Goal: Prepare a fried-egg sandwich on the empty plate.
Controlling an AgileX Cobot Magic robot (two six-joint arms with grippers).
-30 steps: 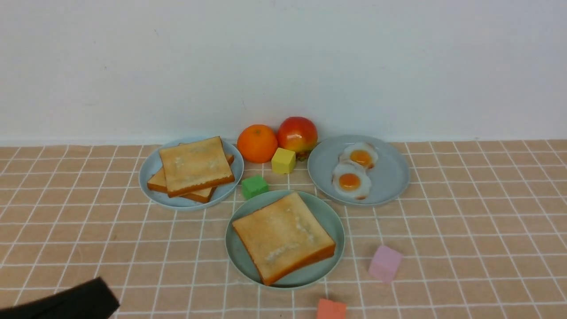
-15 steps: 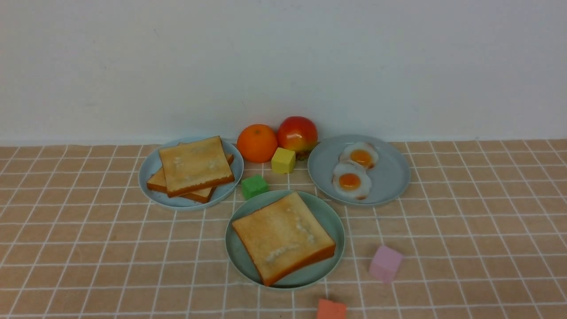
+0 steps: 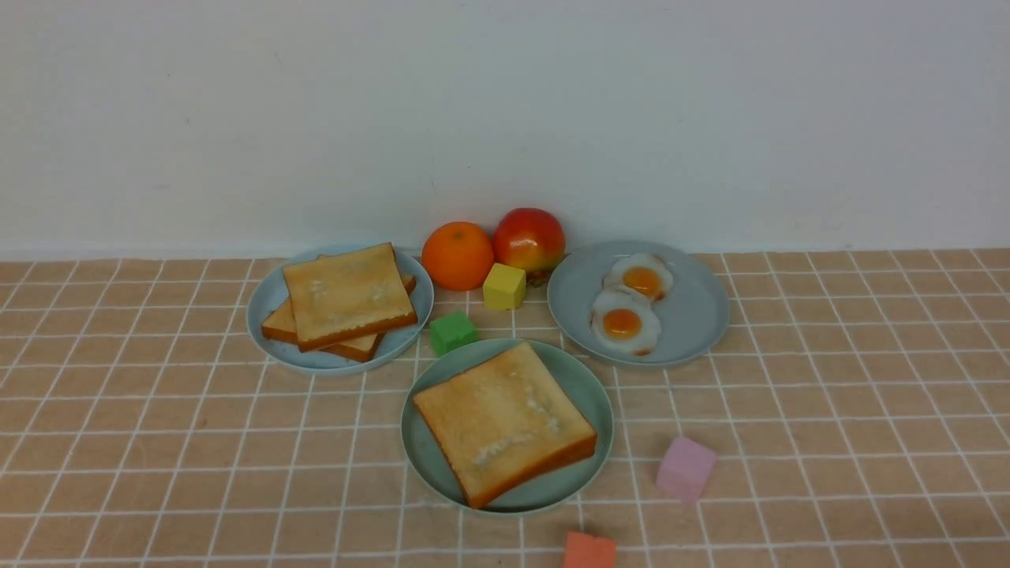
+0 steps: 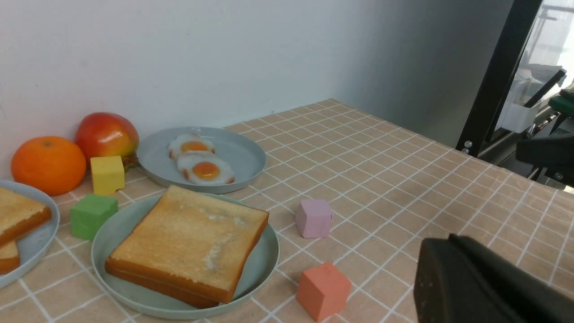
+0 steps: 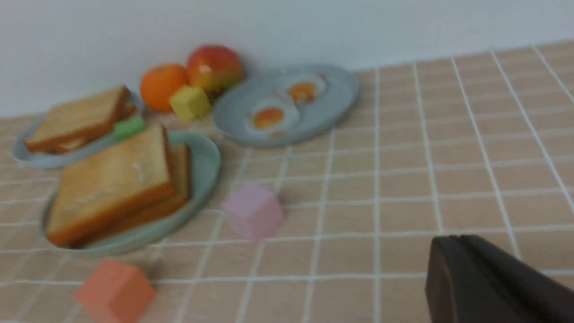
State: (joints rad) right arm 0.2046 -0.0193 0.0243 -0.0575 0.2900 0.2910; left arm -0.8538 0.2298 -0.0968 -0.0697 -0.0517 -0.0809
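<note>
Here, front view: mint plate (image 3: 420, 442) at lower centre of the counter (image 3: 828, 410), carrying toast (image 3: 505, 422); two fried eggs (image 3: 631, 304) on the grey-blue plate (image 3: 694, 315) at centre right; neither pincer visible.
Left wrist view: two toast slices stacked on the mint plate, lower left; left pincer (image 4: 466, 278), lower right, closed, empty.
Right wrist view: blurred; right pincer (image 5: 475, 282), lower right, closed, empty.

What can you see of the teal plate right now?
The teal plate is round, plain, plastic-looking and shallow-rimmed, flat on the checked cloth nearest the robot. Two stacked toast slices cover most of it; any egg between them is hidden. The green cube sits at its far rim. No gripper touches it.
</note>
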